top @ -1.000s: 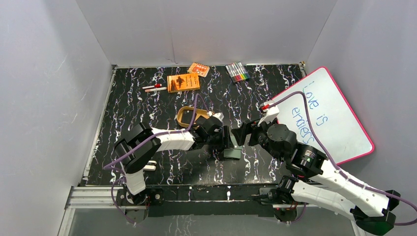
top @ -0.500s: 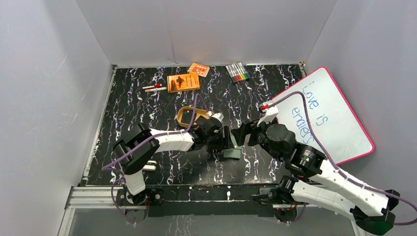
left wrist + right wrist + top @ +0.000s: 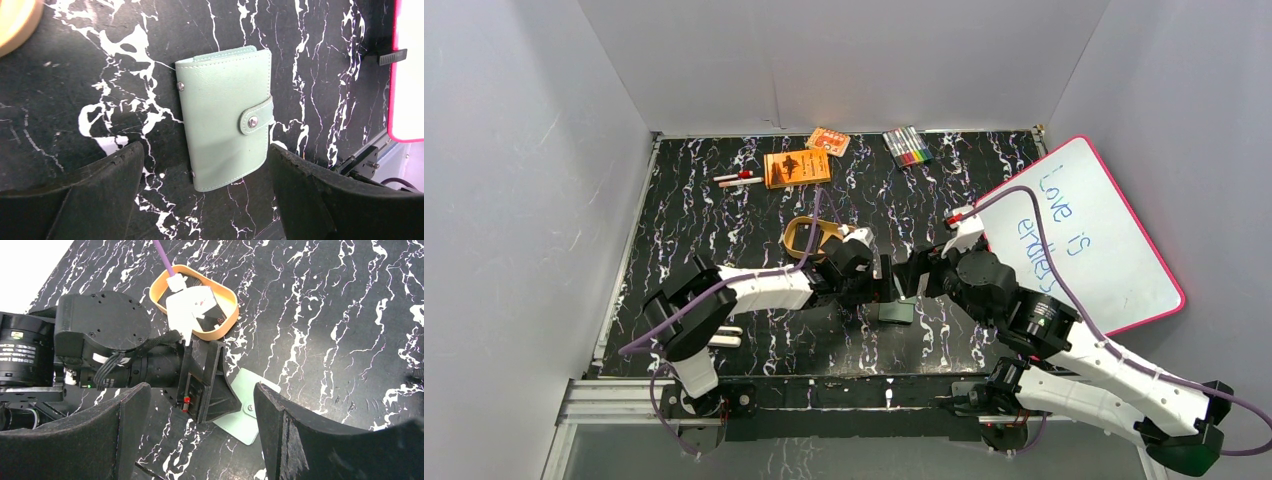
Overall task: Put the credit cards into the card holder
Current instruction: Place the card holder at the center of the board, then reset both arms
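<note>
Card holder (image 3: 225, 117) beneath wide-spread left gripper (image 3: 205, 155)

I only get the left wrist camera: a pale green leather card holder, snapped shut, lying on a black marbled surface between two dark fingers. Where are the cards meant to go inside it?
Observer: The right wrist view shows what looks like a black card lying inside an orange oval tray.
Operator: Is the second arm anywhere close?
Observer: Yes. In the top view, the right end effector faces the left end effector, right next to the pale green card holder.
Operator: Is that right one carrying anything?
Observer: No. Its own wrist view shows its fingers spread open, gripping nothing.
</note>
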Controlling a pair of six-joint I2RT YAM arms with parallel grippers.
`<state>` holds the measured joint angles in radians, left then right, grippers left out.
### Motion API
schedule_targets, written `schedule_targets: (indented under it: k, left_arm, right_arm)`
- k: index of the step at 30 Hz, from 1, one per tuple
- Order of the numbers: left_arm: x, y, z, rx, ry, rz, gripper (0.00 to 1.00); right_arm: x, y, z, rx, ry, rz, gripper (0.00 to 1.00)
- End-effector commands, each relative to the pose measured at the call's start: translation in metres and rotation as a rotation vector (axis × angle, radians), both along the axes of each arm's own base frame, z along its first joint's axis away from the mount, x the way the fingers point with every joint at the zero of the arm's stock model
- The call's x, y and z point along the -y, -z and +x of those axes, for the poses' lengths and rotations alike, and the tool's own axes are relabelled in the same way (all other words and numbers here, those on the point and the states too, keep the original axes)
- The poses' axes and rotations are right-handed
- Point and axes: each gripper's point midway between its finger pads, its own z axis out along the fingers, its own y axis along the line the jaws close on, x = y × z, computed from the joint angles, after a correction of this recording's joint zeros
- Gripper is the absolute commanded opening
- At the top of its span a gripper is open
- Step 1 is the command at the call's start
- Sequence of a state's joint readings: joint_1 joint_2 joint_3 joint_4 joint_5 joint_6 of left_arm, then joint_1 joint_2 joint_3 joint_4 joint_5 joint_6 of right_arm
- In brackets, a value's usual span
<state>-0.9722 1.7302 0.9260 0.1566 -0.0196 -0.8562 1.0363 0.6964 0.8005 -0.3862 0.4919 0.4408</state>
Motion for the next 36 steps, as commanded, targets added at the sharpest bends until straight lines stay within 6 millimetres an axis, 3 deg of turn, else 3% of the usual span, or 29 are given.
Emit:
schedule_targets:
  k: [1, 4, 8, 11, 14, 16, 18, 22, 25, 28, 30, 33, 35, 36]
  left_arm:
    - [-0.008, -0.026, 0.005, 0.058, -0.032, -0.005, 0.90]
    - [-0.012, -0.039, 0.006, 0.077, -0.044, -0.014, 0.90]
    - [-0.022, -0.072, 0.003, 0.111, -0.056, -0.045, 0.90]
    - [-0.043, -0.096, -0.005, 0.135, -0.080, -0.040, 0.90]
    - [-0.085, -0.111, -0.008, 0.184, -0.175, 0.008, 0.92]
    - [-0.123, -0.113, -0.009, 0.203, -0.295, 0.067, 0.92]
    - [-0.160, -0.116, -0.009, 0.217, -0.422, 0.126, 0.92]
    - [-0.230, -0.122, -0.017, 0.180, -0.776, 0.215, 0.92]
    - [-0.266, -0.118, -0.028, 0.162, -0.942, 0.298, 0.92]
    - [-0.271, -0.118, -0.028, 0.177, -0.937, 0.321, 0.90]
    - [-0.268, -0.125, -0.027, 0.182, -0.923, 0.317, 0.90]
    - [-0.263, -0.144, -0.019, 0.235, -0.861, 0.329, 0.93]
    - [-0.263, -0.159, -0.014, 0.275, -0.842, 0.345, 0.96]
    - [-0.255, -0.170, -0.008, 0.324, -0.744, 0.366, 0.97]
  right_arm:
    - [-0.002, -0.010, 0.006, 0.035, 0.025, 0.037, 0.83]
    - [0.001, -0.010, 0.008, 0.031, 0.046, 0.032, 0.83]
    - [0.004, -0.013, 0.011, 0.028, 0.072, 0.012, 0.83]
    - [0.003, -0.018, 0.013, 0.031, 0.080, 0.011, 0.84]
    - [0.002, -0.025, 0.019, 0.035, 0.114, 0.049, 0.85]
    - [-0.004, -0.030, 0.022, 0.039, 0.124, 0.094, 0.87]
    - [-0.011, -0.030, 0.028, 0.028, 0.152, 0.121, 0.97]
    - [-0.023, -0.003, 0.044, -0.077, 0.256, 0.062, 0.99]
    - [-0.034, 0.022, 0.057, -0.170, 0.291, -0.078, 0.99]
    - [-0.034, 0.041, 0.090, -0.370, 0.280, -0.089, 0.99]
    - [-0.037, 0.039, 0.105, -0.384, 0.218, -0.095, 0.99]
    - [-0.036, 0.020, 0.123, -0.259, 0.212, -0.106, 0.99]
    - [-0.038, -0.007, 0.131, -0.159, 0.189, -0.071, 0.99]
    - [-0.039, -0.022, 0.135, -0.107, 0.186, -0.049, 0.99]
